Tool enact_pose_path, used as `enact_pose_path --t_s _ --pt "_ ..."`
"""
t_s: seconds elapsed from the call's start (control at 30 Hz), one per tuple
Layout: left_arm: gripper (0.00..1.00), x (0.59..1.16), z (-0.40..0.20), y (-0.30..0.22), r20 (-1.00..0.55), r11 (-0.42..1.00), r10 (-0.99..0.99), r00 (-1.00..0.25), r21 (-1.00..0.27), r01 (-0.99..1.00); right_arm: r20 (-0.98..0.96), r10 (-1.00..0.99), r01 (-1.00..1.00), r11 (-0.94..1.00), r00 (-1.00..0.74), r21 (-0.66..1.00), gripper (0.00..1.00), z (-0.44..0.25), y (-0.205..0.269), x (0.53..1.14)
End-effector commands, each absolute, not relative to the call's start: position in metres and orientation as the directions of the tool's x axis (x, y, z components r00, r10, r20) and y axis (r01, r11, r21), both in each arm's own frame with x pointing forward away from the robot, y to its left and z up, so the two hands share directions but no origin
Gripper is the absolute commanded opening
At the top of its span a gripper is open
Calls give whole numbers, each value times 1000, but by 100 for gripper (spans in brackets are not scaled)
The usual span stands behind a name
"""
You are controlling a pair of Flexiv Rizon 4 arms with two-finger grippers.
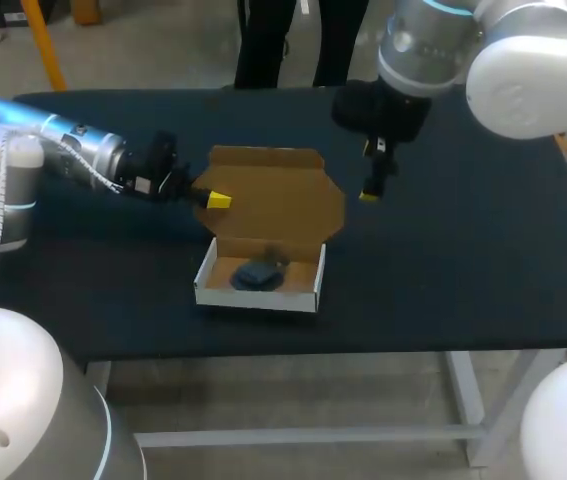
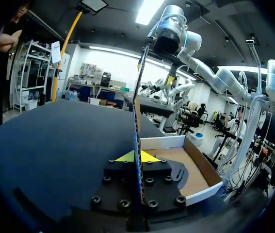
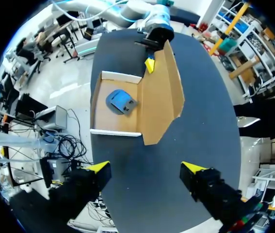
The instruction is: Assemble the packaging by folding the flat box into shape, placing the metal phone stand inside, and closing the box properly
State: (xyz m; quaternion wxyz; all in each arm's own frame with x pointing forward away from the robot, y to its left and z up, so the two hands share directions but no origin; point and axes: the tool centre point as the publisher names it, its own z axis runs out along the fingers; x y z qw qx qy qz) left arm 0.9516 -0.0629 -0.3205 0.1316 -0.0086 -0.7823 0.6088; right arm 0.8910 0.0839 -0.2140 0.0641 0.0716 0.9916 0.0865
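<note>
There, white-walled cardboard box [image 1: 258, 297], cut-cornered lid [image 1: 273, 200].

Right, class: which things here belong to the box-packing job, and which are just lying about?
Job: box; its open lid; stand inside the box; left arm, jaws shut on the lid; right arm, jaws open.
Not the job: only the table under the box.
</note>
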Motion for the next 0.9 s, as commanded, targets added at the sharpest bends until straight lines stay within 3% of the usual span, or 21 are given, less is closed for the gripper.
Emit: enact_pose_path --t_s 0.03,0.9 --pt "0 943 -319 -61 170 254 146 -975 -959 -129 -116 150 128 976 -982 177 100 -212 85 889" --pt "0 939 -303 -64 42 259 58 -997 -966 -26 -112 148 126 975 -983 182 100 -214 81 889"
